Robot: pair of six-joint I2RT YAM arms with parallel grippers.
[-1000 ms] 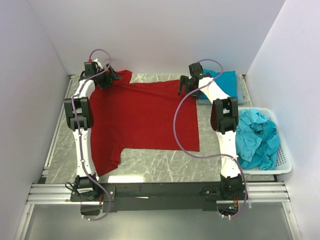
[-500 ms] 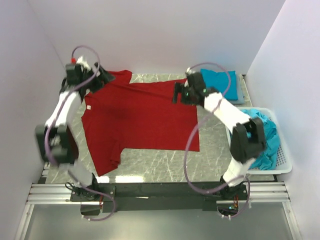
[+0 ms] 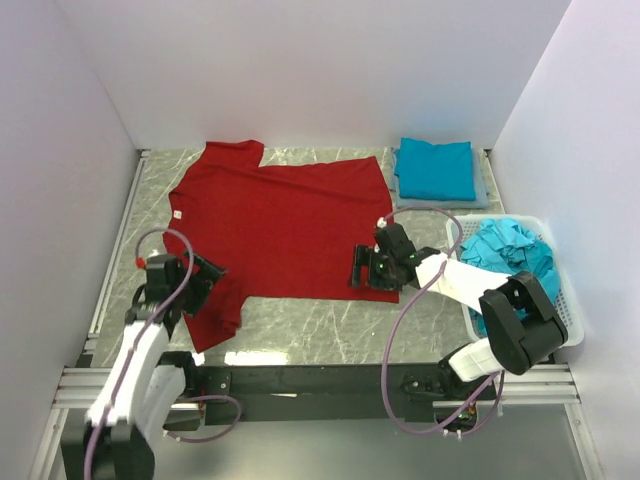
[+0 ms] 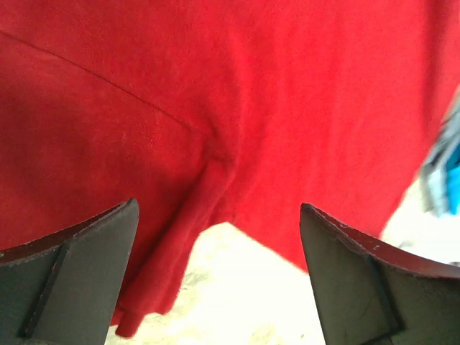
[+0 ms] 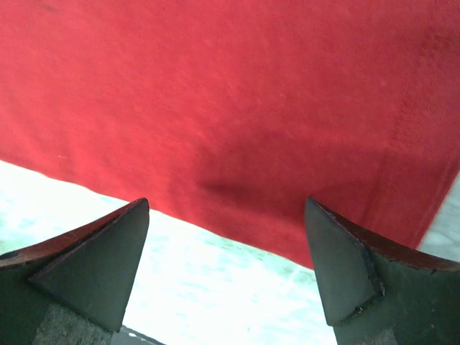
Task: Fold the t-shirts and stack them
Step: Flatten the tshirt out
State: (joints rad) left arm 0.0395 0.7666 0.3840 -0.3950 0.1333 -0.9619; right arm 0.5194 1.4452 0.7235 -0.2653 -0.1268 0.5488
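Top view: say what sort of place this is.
Probably a robot cell for laundry folding: white walls around a table, left arm and right arm bolted at its edge, red shirt spread out, basket of teal shirts.

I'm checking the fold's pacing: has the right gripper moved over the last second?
Yes. The right gripper has pulled back, from beside the folded teal shirts to the near hem of the red shirt.

We log the left arm [image 3: 135, 372] drawn back low by its base, the right arm [image 3: 457, 281] bent sharply at the elbow. Left gripper [image 3: 203, 273] and right gripper [image 3: 362, 268] both have their jaws spread wide. Whether the fingertips touch anything is unclear.
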